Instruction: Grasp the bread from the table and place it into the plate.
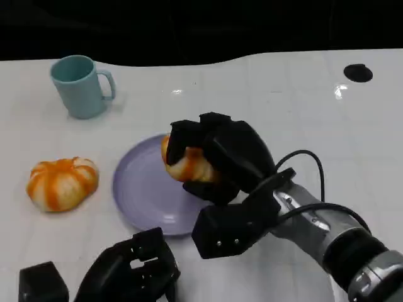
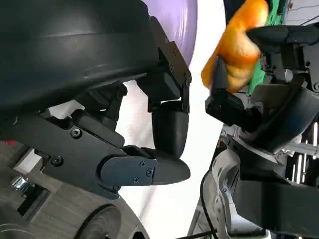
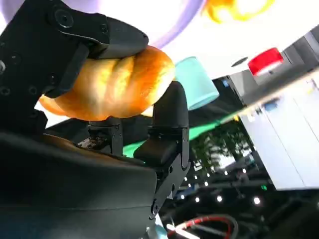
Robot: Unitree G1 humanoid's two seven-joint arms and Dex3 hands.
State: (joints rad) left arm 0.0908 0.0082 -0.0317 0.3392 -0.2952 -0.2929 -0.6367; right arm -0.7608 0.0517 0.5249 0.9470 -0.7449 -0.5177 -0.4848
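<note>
The right hand (image 1: 217,157) grips a golden-orange bread roll (image 1: 184,165), its black fingers (image 1: 186,135) wrapped over the top and far side of the roll while the thumb side closes in from below. In the head view the roll sits over the right part of the lavender plate (image 1: 141,189); whether it touches the plate's surface or hangs just above it cannot be told. The right wrist view shows the same hold close up, with the roll pressed between an upper finger and a lower one (the crust looks glossy and ridged there). The left hand (image 1: 129,274) hovers above the near edge of the white table (image 1: 264,94), just in front of the plate, with its fingers curled loosely inward and nothing in them. A second bread, round with orange and white stripes (image 1: 62,182), rests on the table to the left of the plate, near it but apart. A light blue mug (image 1: 80,85) stands upright farther back on the left, handle pointing right.
</note>
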